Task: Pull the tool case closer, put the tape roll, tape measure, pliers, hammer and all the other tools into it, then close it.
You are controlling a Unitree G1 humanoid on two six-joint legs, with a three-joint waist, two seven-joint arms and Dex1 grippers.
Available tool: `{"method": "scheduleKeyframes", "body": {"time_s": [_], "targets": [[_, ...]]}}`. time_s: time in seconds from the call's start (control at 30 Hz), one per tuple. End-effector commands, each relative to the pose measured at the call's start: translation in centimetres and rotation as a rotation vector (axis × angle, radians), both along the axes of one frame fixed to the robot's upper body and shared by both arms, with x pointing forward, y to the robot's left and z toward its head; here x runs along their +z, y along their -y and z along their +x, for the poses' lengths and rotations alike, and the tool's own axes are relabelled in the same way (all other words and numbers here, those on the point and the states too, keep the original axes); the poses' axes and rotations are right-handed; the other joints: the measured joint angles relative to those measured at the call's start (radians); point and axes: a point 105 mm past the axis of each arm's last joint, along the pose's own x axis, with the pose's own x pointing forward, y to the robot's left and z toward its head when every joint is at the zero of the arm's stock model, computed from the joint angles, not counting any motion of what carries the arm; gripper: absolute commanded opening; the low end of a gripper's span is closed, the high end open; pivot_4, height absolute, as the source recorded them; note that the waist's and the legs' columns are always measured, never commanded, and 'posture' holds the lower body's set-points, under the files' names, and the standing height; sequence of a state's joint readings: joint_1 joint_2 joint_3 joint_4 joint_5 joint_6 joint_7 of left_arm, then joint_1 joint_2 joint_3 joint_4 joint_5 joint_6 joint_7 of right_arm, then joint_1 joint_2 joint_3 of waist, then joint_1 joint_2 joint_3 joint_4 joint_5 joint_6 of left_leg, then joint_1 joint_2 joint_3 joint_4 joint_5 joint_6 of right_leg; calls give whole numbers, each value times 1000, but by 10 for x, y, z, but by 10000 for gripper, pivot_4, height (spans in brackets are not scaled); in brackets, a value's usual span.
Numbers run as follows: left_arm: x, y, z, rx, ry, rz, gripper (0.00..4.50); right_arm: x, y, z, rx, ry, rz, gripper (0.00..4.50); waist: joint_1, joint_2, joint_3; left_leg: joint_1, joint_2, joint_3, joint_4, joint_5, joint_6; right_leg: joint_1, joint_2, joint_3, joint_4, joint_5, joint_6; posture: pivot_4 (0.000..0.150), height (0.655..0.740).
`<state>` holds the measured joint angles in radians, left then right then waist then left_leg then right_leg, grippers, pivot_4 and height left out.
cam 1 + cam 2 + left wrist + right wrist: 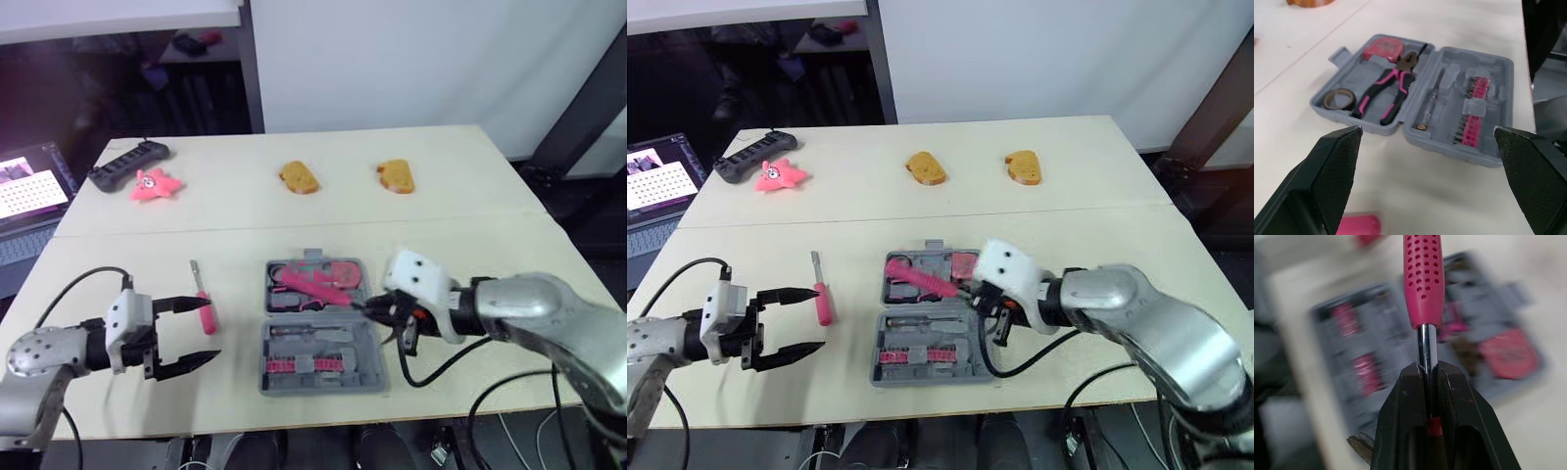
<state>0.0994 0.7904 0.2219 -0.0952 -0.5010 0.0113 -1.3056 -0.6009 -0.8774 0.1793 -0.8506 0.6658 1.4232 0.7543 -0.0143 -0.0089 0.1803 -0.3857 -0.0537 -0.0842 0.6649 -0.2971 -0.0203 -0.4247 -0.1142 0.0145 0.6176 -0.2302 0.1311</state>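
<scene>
Tool case (pixel 1449 146) lies open on beige table (pixel 470 196) below white wall (pixel 392 59).

The counter (pixel 470 176) holds the open tool case (pixel 323 384); left of it a pink screwdriver (pixel 204 302), beyond it two bread slices (pixel 299 177) (pixel 396 176), a pink toy (pixel 155 184), a black controller (pixel 127 164).

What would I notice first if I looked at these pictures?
First, the pink-handled hammer, pinched by its metal shaft in the right gripper over the open grey tool case. Next, the left gripper, wide open beside a pink screwdriver on the table.
</scene>
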Motion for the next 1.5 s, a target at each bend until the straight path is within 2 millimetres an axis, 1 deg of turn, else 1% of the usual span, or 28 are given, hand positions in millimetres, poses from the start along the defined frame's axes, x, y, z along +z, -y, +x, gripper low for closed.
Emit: {"method": "scheduleKeyframes", "body": {"time_s": [0.03,0.1,0.27,0.37,0.43,0.6,0.87,1.03,1.23,1.4,1.5], "targets": [[4,3,2,-27,22,2,45000,-11,-6,-12,103,-129,-133,389,1,-1,0,-1,0,-1,0,0,0,0,0,0,0,0,0,1500,7400],[2,7,2,-50,16,4,45000,-16,-11,-7,111,-175,-194,389,0,-1,0,-2,0,0,0,0,0,-2,-1,0,0,0,0,1500,7400],[-1,12,-4,-93,3,10,45000,-26,-28,10,104,-161,-287,389,-5,0,0,-3,0,0,0,0,0,-4,0,0,1,0,0,1500,7400],[-3,13,-8,-109,-8,16,45000,-33,-30,21,75,-137,-346,389,-4,0,0,-4,0,0,0,0,0,-5,0,0,1,0,0,1500,7400],[-4,13,-9,-112,-12,19,45000,-33,-31,25,66,-127,-360,389,0,0,0,-5,-1,0,0,0,-1,-6,-1,0,1,0,0,1500,7400],[-5,17,-10,-114,-13,8,45000,-37,-33,25,98,-126,-395,389,-1,0,0,-5,-1,0,0,0,-1,-6,-2,0,1,0,0,1500,7400],[-5,19,-11,-106,-12,5,45000,-45,-46,32,109,-112,-387,389,-5,0,0,-5,-1,0,0,0,-1,-7,-1,0,3,0,0,1500,7400],[-4,19,-11,-104,-9,7,45000,-57,-49,34,133,-115,-405,389,-5,0,0,-5,-1,0,0,0,-1,-7,-1,0,3,0,0,1500,7400],[-3,20,-11,-94,-6,6,45000,-64,-50,35,150,-119,-420,389,-7,0,0,-5,-1,0,0,0,-1,-9,-1,0,4,0,0,1500,7400],[-3,19,-12,-87,-9,5,45000,-61,-51,32,169,-117,-400,389,-7,0,0,-5,-1,0,0,0,-1,-9,-1,0,5,0,0,1500,7400],[-3,18,-13,-86,-10,6,45000,-53,-51,34,164,-98,-381,389,-7,0,0,-5,-1,1,0,0,-1,-9,-1,0,5,0,0,1500,7400]]}}
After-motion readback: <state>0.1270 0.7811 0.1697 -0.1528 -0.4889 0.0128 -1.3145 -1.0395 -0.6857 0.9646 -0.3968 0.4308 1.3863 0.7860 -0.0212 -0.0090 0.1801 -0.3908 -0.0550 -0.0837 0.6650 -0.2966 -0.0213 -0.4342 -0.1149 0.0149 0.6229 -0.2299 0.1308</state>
